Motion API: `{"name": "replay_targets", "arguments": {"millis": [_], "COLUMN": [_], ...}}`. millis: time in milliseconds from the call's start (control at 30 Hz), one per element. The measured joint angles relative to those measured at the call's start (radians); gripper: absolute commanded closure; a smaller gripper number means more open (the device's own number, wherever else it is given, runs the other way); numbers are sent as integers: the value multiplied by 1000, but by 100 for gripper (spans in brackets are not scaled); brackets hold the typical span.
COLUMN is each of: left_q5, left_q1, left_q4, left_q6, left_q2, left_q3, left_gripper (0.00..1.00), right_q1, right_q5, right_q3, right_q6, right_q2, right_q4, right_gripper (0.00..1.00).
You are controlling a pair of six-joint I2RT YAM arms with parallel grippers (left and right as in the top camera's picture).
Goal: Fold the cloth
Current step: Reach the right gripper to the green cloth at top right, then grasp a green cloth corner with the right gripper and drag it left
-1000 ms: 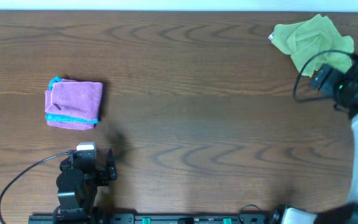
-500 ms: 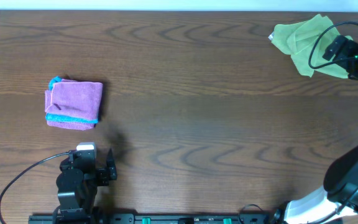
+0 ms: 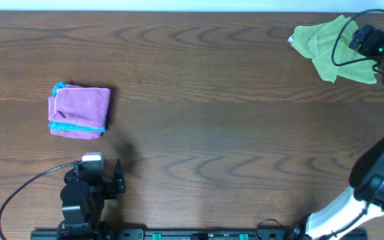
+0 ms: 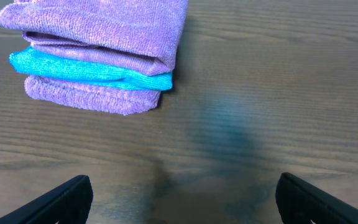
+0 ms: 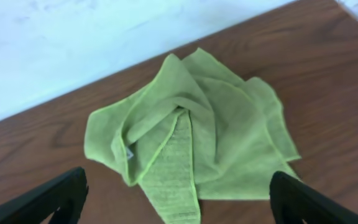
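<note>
No text, number or brand can be read in any view. The only label is a small white tag (image 5: 129,153) on the cloth (image 5: 191,137), ahead of the right gripper (image 5: 176,202) and a little to its left. The tag is too small to show any print.
</note>
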Motion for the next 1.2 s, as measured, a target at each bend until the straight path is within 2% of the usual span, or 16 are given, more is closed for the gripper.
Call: {"name": "replay_targets", "arguments": {"millis": [133, 433, 567, 667, 700, 900, 1000, 1200], "left_q5": [0, 0, 0, 0, 0, 0, 0, 0], "left_q1": [0, 0, 0, 0, 0, 0, 0, 0], "left_q4": [0, 0, 0, 0, 0, 0, 0, 0], "left_q6": [0, 0, 0, 0, 0, 0, 0, 0], "left_q2": [0, 0, 0, 0, 0, 0, 0, 0], "left_q3": [0, 0, 0, 0, 0, 0, 0, 0], "left_gripper": [4, 5, 4, 5, 5, 5, 5, 5], "right_q1": [0, 0, 0, 0, 0, 3, 3, 4], "right_q5": [-28, -63, -82, -97, -100, -107, -108, -125], "right_q3": [0, 3, 6, 11, 11, 11, 11, 11], "right_q6": [49, 98, 109, 117, 114, 122, 119, 127], "right_q2": [118, 266, 290, 310, 314, 320, 321, 321], "right_q4": [58, 60, 68, 69, 70, 77, 83, 81], "right_gripper": [8, 10, 20, 38, 41, 41, 55, 96]}}
